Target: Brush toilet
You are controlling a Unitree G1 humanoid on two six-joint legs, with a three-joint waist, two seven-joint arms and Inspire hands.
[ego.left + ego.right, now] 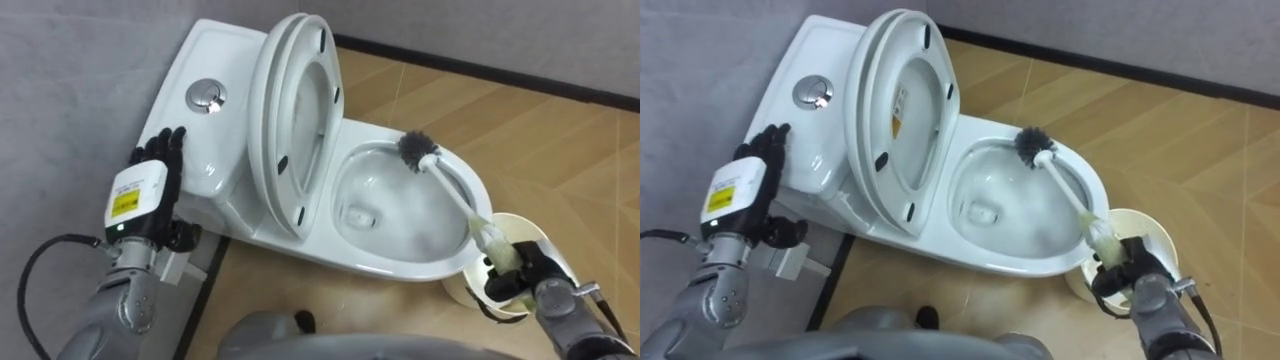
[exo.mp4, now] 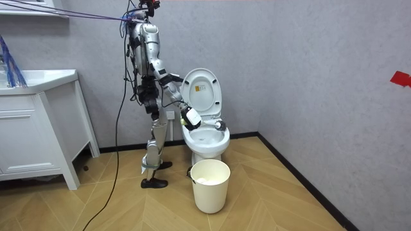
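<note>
Gripping toilet brush (image 1: 452, 192) at near end of white handle, right hand (image 1: 517, 272) curled fully round it. Dark bristle head above far rim of toilet bowl (image 1: 372, 262), handle slanting back to hand at near rim. Seat and lid (image 1: 272, 130) raised. Left hand (image 1: 150, 190) straight-fingered, apparently touching cistern (image 1: 205, 55) side. Wood-pattern floor (image 1: 540, 140), grey wall (image 1: 60, 60), white bin (image 2: 210, 186) just beside bowl.
</note>
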